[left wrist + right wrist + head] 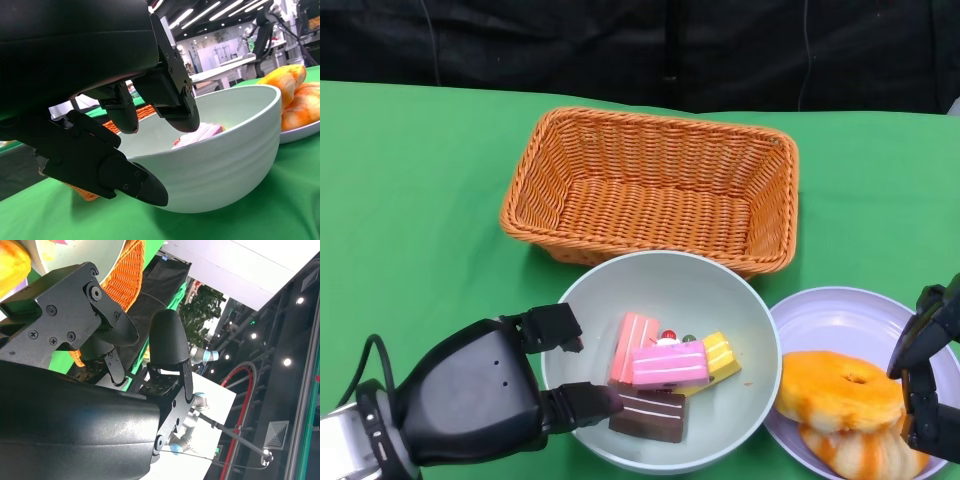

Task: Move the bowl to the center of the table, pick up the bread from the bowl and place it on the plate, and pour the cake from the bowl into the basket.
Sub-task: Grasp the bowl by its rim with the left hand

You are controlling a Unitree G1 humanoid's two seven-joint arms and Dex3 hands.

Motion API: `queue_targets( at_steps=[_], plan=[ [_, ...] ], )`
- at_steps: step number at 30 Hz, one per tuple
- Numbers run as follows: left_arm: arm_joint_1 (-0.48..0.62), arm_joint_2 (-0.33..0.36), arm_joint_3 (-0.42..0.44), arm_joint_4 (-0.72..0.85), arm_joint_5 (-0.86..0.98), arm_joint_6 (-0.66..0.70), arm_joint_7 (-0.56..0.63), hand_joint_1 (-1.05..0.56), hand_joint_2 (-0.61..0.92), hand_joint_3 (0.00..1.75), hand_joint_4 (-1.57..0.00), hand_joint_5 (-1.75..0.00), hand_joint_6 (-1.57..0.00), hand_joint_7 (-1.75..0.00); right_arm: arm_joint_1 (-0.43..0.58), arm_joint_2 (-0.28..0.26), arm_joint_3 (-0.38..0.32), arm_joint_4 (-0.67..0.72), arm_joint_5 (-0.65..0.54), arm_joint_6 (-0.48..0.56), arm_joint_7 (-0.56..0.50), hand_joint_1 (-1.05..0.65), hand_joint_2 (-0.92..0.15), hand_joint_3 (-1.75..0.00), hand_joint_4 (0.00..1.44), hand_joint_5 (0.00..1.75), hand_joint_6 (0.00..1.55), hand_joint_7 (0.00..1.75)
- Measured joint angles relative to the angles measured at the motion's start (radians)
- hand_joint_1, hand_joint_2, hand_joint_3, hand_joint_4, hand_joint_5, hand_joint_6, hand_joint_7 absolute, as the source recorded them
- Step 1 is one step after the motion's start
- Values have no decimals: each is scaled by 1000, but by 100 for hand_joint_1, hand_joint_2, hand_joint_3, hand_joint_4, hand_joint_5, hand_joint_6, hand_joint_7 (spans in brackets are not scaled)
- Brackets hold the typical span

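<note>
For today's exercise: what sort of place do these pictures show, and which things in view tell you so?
Probably a robotics lab or demo hall: a green-covered table with toy food, other robot arms behind, and ceiling strip lights.

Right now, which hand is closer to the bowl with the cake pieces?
Left. The left hand is open around the bowl's rim, fingers inside and outside. The right hand hovers over the plate's right edge.

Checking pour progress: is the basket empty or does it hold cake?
Empty: the basket shows only bare wicker inside, and the cake pieces lie in the bowl.
</note>
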Motion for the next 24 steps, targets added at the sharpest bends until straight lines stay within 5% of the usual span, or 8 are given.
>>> queue_targets(
  at_steps=[9, 14, 22, 23, 24],
  plan=[
    [-94, -7, -115, 126, 18, 25, 28, -41, 83, 0, -63, -111, -113, -13, 2, 8, -2, -1, -2, 7, 2, 5, -47, -140, 80, 175, 62, 169],
    [-138, -27, -171, 197, 20, 28, 96, -41, 82, 0, -67, -137, -122, -23, 6, 15, -1, -7, -2, 16, 2, 4, -47, -140, 81, 175, 62, 170],
    [-208, -56, -258, 307, 22, 33, 208, -40, 86, 0, -74, -158, -92, -96, 11, 16, -2, -8, -1, 18, 6, 4, -48, -137, 80, 175, 62, 168],
    [-214, -58, -267, 318, 22, 32, 220, -37, 89, 5, -83, -168, -84, -136, 12, 16, -2, -8, -1, 18, 6, 4, -48, -137, 80, 175, 62, 168],
    [-220, -60, -277, 327, 21, 30, 234, -35, 91, 10, -87, -171, -79, -155, 13, 16, -2, -9, -1, 18, 6, 4, -48, -137, 80, 175, 63, 168]
  ],
)
